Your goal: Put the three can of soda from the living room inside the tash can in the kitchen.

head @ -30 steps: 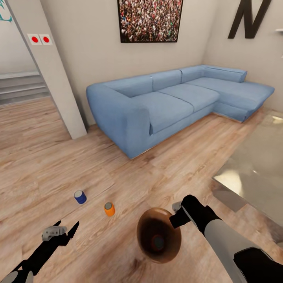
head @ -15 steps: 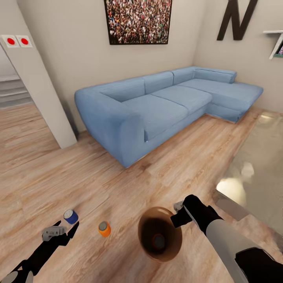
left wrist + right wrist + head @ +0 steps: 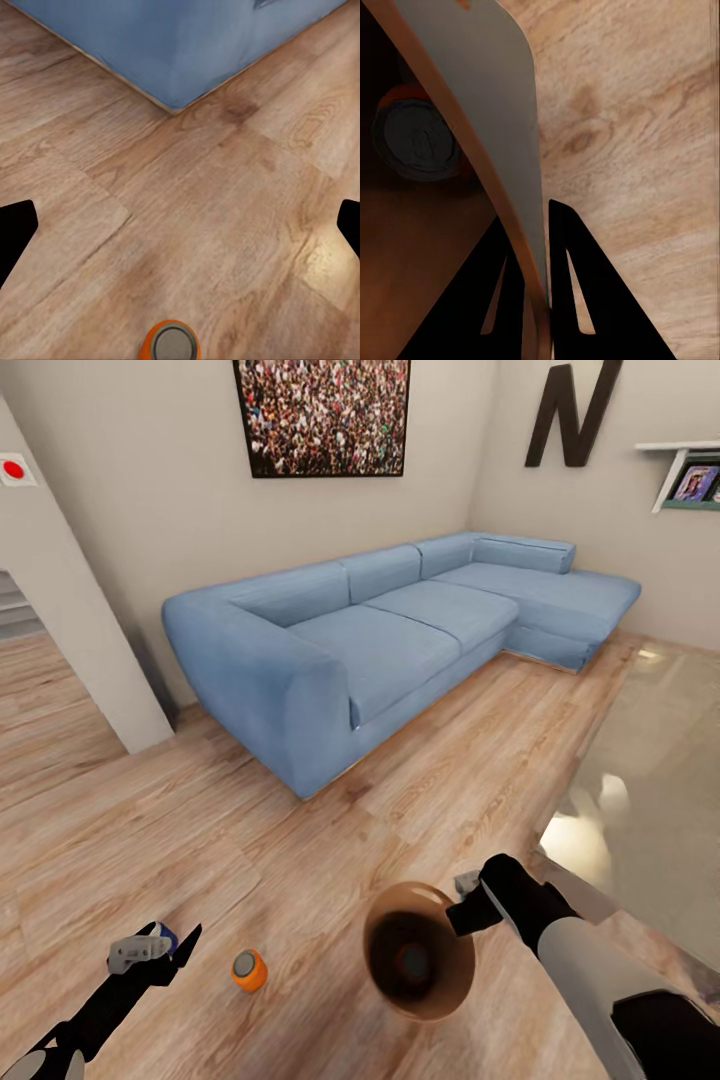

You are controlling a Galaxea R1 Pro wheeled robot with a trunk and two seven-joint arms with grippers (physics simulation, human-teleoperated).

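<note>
While the right pincer (image 3: 468, 905) pinches the tash can (image 3: 420, 952) by its rim — one finger inside the wall, one outside — a can of soda (image 3: 416, 142) lies at the bin's bottom. Orange can (image 3: 249, 970) stands on the wood floor (image 3: 420, 790) between bin and left pincer (image 3: 165, 945). Left pincer is spread wide, holding nothing; blue can (image 3: 166, 934) peeks out just behind it. Blue sofa (image 3: 380, 630) sits beyond, by the wall.

Matt cloth sofa (image 3: 380, 630), grained wood floor (image 3: 200, 840), glossy glass table (image 3: 660, 780).
</note>
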